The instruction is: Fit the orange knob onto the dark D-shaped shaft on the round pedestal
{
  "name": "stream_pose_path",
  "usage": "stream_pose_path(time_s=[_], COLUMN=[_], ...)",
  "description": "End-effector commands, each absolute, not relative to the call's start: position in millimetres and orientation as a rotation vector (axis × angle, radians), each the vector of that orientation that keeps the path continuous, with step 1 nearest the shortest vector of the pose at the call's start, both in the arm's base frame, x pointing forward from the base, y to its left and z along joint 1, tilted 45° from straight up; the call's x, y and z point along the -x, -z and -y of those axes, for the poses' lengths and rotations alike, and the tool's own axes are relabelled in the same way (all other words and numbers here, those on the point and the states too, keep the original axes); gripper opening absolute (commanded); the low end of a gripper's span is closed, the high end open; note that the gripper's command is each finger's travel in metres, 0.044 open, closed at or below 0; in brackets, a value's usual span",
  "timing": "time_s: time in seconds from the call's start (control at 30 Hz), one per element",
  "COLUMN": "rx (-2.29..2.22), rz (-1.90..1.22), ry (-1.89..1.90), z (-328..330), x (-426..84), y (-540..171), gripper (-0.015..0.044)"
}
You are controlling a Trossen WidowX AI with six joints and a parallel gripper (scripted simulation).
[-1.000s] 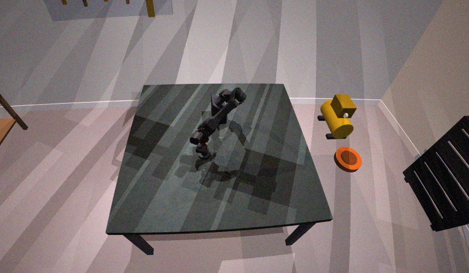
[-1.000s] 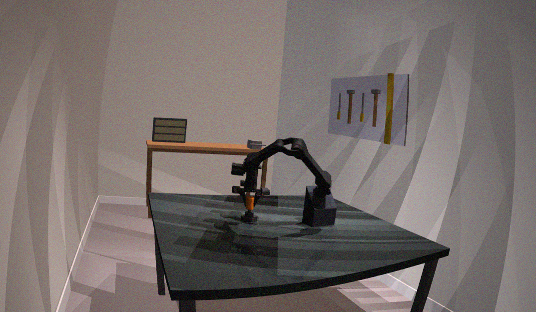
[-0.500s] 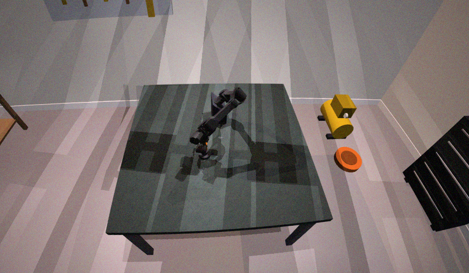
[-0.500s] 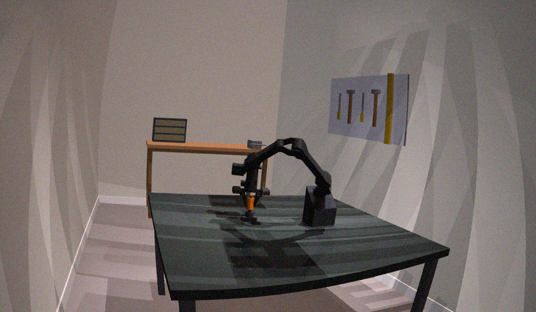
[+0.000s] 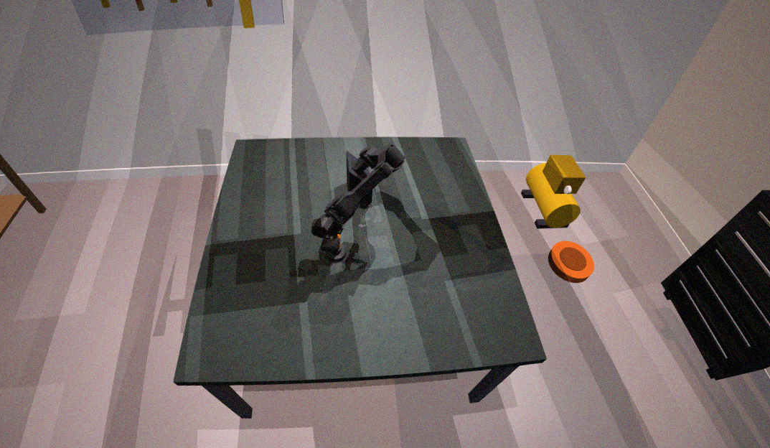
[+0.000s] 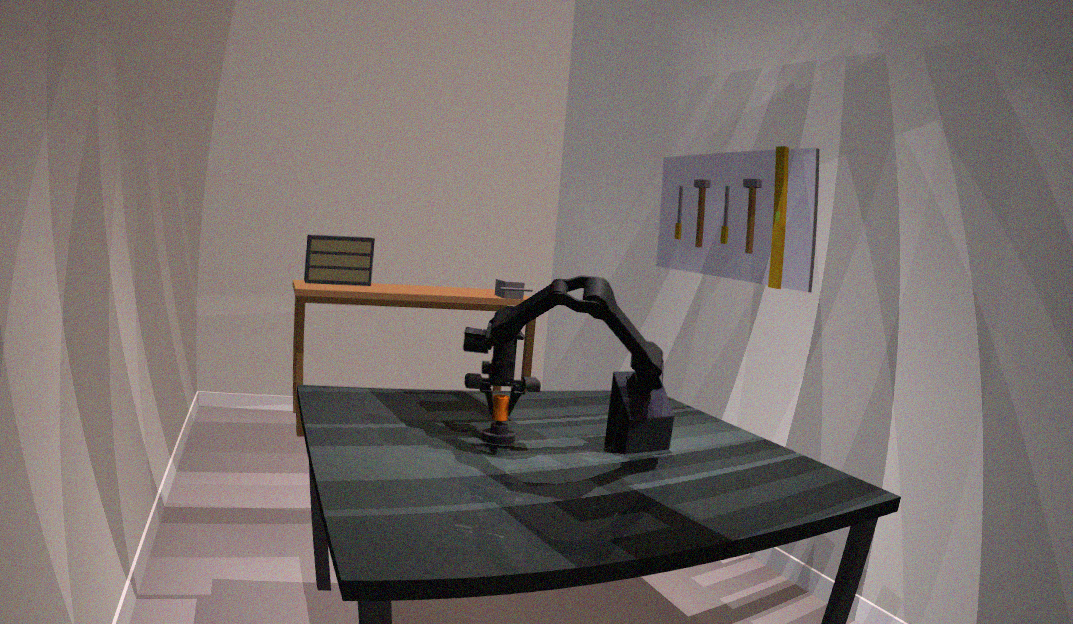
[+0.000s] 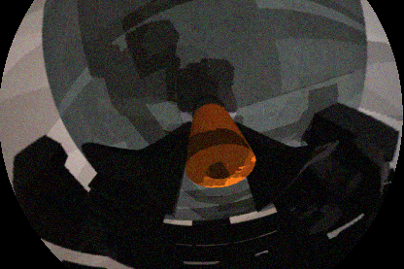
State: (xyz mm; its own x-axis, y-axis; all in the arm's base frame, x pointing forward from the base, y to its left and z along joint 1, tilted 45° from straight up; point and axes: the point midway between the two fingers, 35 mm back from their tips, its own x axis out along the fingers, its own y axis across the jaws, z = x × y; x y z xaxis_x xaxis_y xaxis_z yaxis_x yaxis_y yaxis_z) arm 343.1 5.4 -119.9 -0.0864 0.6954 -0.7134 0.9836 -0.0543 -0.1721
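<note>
The orange knob [image 5: 339, 236] [image 6: 500, 407] [image 7: 214, 136] is upright between the fingers of my gripper [image 6: 501, 412] [image 7: 212, 125], which is shut on it. The round pedestal [image 5: 336, 258] [image 6: 498, 438] stands dark on the table, directly under the knob. In the exterior view the knob's lower end is at the top of the dark column above the pedestal's wide base, with a short dark stretch between knob and base. Whether the shaft's tip is inside the hole cannot be told. The shaft's flat side is hidden. In the wrist view the pedestal is lost in shadow behind the knob.
The dark table [image 5: 376, 334] [image 6: 416, 542] carries the arm's base [image 6: 639, 426], to the right of the pedestal in the exterior view. Broad shadows cross the table. A wooden bench [image 6: 416, 293] stands behind it. A yellow figure [image 5: 551, 194] and an orange ring [image 5: 557, 268] are on the floor.
</note>
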Motion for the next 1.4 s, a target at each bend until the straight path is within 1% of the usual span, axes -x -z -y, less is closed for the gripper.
stream_pose_path(time_s=[0.0, 0.3, 0.83, 1.37], rx=[-1.786, -1.761, -1.823, -1.772], rz=[-1.817, -1.823, -1.806, -1.816], ry=[0.941, 0.896, 1.007, 0.927], z=[-5, -6, -9, -15], x=[-342, -342, -343, -342], y=[120, 120, 123, 130], gripper=[0.0, 0.0, 0.0, 0.0])
